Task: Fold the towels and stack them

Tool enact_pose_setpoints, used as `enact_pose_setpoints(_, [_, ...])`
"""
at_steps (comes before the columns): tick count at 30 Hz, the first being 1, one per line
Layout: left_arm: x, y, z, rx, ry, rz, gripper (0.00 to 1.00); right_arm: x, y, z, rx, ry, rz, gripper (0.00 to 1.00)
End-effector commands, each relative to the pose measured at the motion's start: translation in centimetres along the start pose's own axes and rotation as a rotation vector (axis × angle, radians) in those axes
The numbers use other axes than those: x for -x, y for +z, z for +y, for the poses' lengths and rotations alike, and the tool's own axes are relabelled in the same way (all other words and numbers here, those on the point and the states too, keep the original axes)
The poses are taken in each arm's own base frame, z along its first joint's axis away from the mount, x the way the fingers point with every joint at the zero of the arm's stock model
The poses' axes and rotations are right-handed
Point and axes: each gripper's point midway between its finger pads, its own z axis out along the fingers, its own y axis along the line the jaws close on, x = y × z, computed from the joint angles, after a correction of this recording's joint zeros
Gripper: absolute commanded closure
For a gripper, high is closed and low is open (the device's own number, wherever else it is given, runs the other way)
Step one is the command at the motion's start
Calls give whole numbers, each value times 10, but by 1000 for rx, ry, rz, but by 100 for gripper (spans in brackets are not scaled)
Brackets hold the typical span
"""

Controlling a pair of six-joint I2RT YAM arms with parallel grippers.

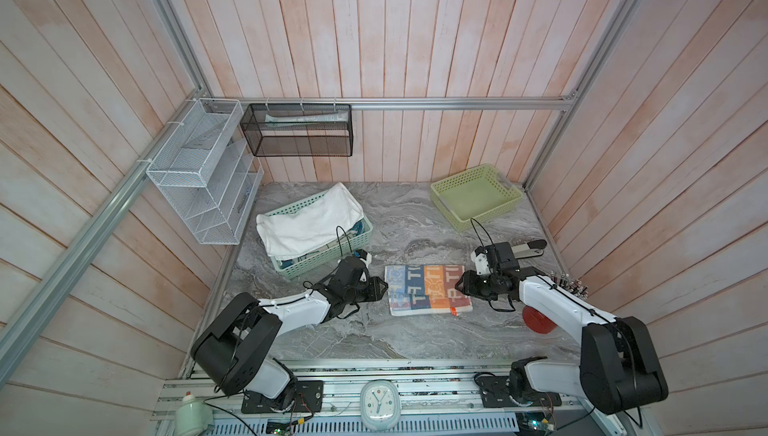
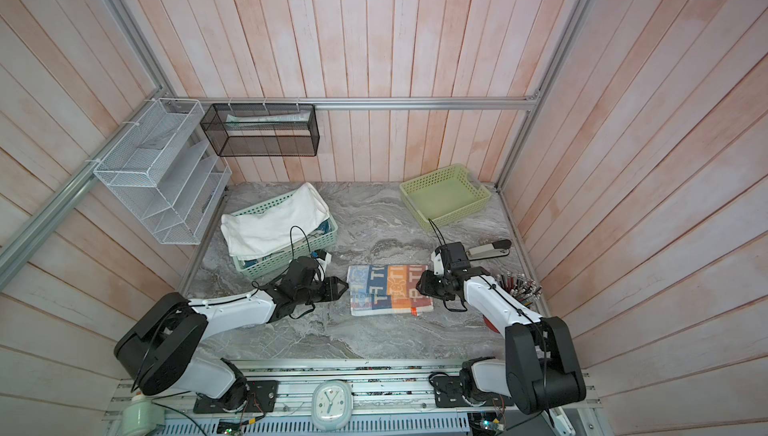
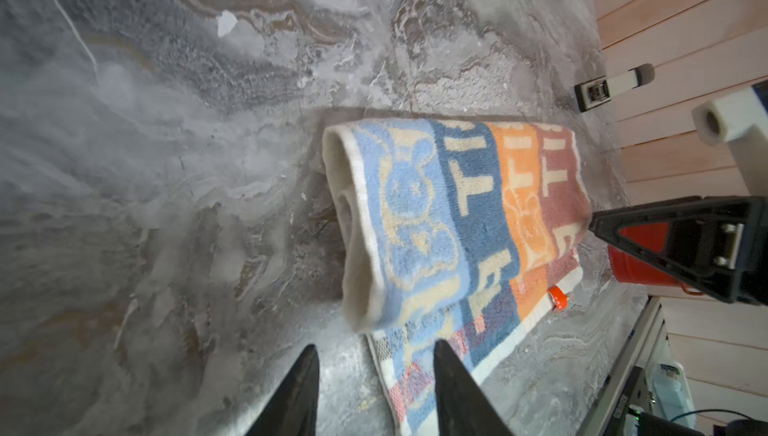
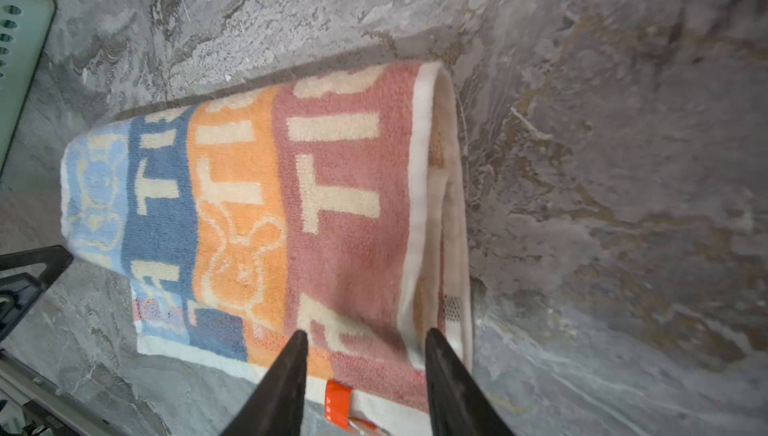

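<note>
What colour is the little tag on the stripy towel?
Orange. The tag on the striped towel shows best in the right wrist view.

- Soft, even light across both top views, bright enough, lying flat and matte on the marble table (image 1: 415, 222)
- Wide lens at work: the wall planks (image 1: 83, 81) fan and bend towards the edges
- Left wrist view looks hazy, table smeared with blur, pale sheen patches showing
- The striped towel (image 3: 457, 205) reads sharper, a thin dark shadow hugging one long edge
- Right wrist view: the right gripper (image 4: 366, 332) is too close to the lens, fingers (image 4: 286, 388) soft-edged
</note>
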Motion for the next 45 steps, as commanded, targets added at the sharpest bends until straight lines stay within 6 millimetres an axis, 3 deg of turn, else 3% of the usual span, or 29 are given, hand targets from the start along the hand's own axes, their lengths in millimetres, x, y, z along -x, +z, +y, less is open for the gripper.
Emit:
enact_pose_setpoints(1, [15,9,-17,-92,-22,-6,54,2,8,4,38,-27,-4,61])
enact_pose_setpoints(4, [17,19,-17,-106,-18,17,55,4,12,3,36,-35,-8,73])
enact_pose_setpoints(6, [20,23,-16,-118,-21,30,55,5,14,4,43,-36,-1,76])
enact_pose_setpoints(8, [23,26,-18,-138,-19,42,61,5,17,5,47,-35,12,82])
enact_pose_setpoints(12, [31,25,-21,-157,-9,53,98,3,21,6,59,-27,18,96])
enact_pose_setpoints(16, [51,13,-18,-149,14,29,100,8,18,22,101,-22,-1,100])
enact_pose_setpoints(20, [81,-1,-16,-125,55,6,100,27,5,43,132,-32,-53,100])
enact_pose_setpoints(24, [104,-13,-20,-112,82,-9,100,51,-13,51,106,-65,-96,100])
enact_pose_setpoints(28, [113,-25,-29,-111,81,-15,100,74,-32,51,100,-89,-100,100])
enact_pose_setpoints(31, [106,-31,-37,-120,59,-2,100,79,-40,48,91,-106,-67,100])
enact_pose_setpoints(35, [78,-36,-43,-108,36,23,100,72,-41,40,66,-124,-7,100])
enact_pose_setpoints(40, [28,-25,-40,-113,-26,83,100,47,-30,28,67,-109,66,100])
enact_pose_setpoints(45, [-7,-18,-30,-102,-76,122,100,17,-19,20,92,-62,134,100])
